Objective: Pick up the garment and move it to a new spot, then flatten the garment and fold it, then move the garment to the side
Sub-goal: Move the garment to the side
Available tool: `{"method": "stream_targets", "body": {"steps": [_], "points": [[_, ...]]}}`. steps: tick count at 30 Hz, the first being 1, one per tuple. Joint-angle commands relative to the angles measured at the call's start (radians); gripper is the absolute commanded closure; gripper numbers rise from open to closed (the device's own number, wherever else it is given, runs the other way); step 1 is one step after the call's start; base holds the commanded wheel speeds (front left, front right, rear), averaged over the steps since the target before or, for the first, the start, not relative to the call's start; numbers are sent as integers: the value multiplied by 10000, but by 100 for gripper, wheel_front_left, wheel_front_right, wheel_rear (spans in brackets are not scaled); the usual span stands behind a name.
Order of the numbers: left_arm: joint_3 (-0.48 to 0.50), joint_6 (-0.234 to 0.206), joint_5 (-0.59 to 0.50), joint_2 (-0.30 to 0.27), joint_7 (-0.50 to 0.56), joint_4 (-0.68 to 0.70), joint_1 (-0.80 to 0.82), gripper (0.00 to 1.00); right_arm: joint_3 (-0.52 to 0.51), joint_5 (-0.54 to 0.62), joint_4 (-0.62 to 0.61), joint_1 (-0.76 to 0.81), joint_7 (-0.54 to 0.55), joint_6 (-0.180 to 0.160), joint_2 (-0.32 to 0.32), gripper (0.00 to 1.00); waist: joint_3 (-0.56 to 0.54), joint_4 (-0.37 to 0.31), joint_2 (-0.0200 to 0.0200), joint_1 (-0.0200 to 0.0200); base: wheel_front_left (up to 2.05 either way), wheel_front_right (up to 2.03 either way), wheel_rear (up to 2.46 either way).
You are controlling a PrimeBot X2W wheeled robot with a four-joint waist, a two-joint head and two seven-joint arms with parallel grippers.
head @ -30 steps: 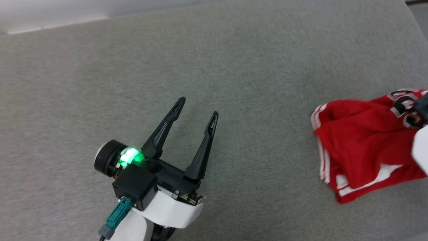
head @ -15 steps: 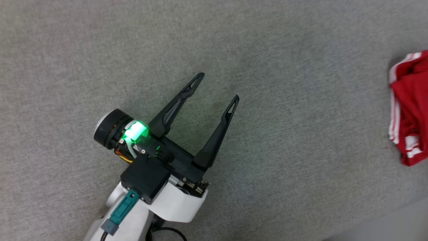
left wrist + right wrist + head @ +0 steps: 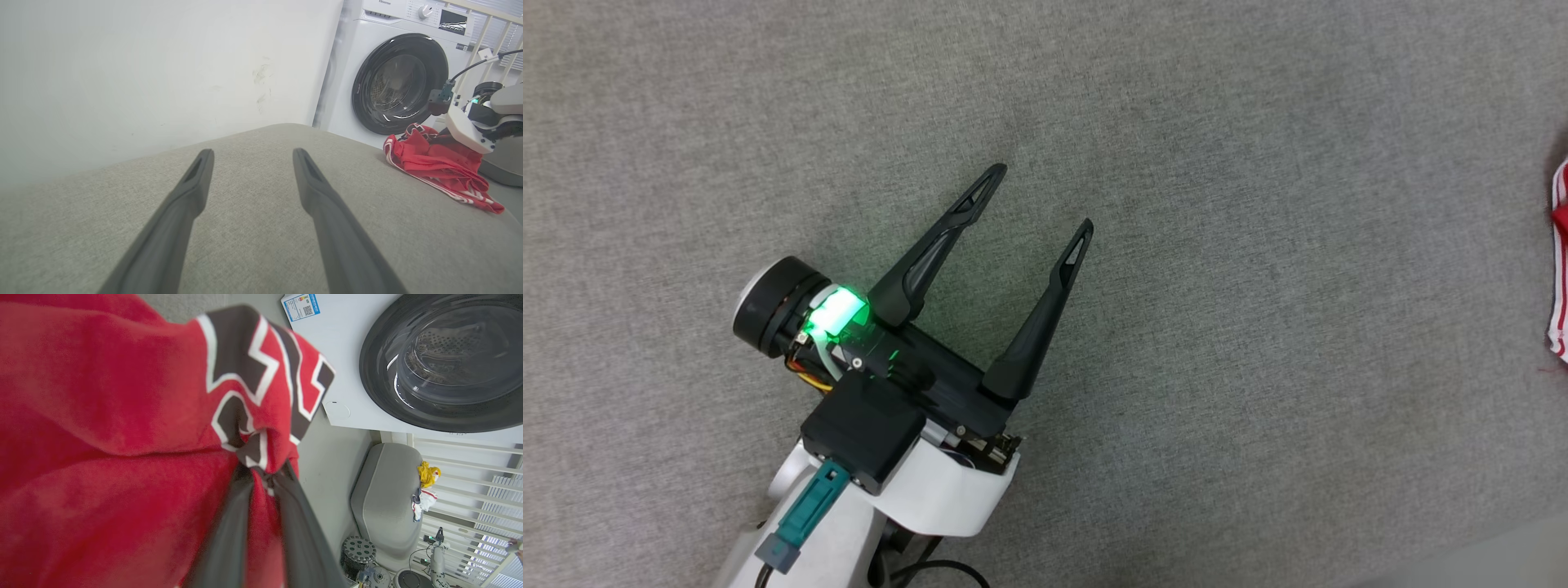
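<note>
Our left hand (image 3: pixel 1041 197) hangs over the bare middle of the grey fabric surface (image 3: pixel 1258 122). Its two dark fingers are spread wide and there is nothing between them. In the left wrist view the left hand (image 3: pixel 252 152) points toward the far edge of the surface and a white wall (image 3: pixel 122 81).

In the head view the garment (image 3: pixel 1560 261) is a sliver of white-and-red striped trim, cut off by the right border. The left wrist view gives us more: the garment (image 3: pixel 433 163) is a crumpled red heap at the far right corner of the surface, in front of a washing machine (image 3: pixel 400 81). A pale wrist (image 3: pixel 466 126) of the right arm hides its top and that arm's fingers.

In the right wrist view our right hand (image 3: pixel 265 473) is almost closed, pinching a bunch of the garment (image 3: pixel 102 416) right at the black, white-outlined lettering. The characters are too creased to read, the cloth near the lens is blurred, and we cannot tell whether the pinched part is lifted.
</note>
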State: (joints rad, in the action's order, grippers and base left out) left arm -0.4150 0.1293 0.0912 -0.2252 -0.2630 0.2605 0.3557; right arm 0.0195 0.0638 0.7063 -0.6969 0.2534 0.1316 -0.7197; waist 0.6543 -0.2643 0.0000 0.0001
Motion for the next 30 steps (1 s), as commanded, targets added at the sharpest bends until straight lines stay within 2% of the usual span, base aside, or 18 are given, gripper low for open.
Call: {"method": "stream_targets", "body": {"steps": [1, 7, 9, 15, 20, 30], "points": [[21, 8, -1, 36, -21, -26, 39, 0, -94, 174, -4, -185, -9, -18, 63, 0, -144, 30, 0, -1, 0, 0, 0], [243, -2, 179, 274, -21, -140, -247, 0, -187, 508, -439, -222, 118, -18, 166, 0, -816, 84, 0, -1, 0, 0, 0], [416, -40, 213, 365, -21, -230, -380, 0, -492, 247, -762, -270, 164, -16, 363, 0, -1223, 145, 0, -1, 0, 0, 0], [1325, -153, 428, 737, -21, -465, -994, 0, -906, -369, -2423, 200, 37, -16, 844, 0, -2513, 455, 0, -1, 0, 0, 0], [2214, -295, 524, 1003, -21, -632, -1658, 0, -1105, -913, -4314, 1048, -274, -15, 1365, 0, -3598, 936, 0, -1, 0, 0, 0], [3622, -316, 673, 1405, -21, -920, -3013, 0, -1753, -1304, -7595, 3791, -1289, -13, 4130, 0, -5234, 1998, 0, -1, 0, 0, 0]]}}
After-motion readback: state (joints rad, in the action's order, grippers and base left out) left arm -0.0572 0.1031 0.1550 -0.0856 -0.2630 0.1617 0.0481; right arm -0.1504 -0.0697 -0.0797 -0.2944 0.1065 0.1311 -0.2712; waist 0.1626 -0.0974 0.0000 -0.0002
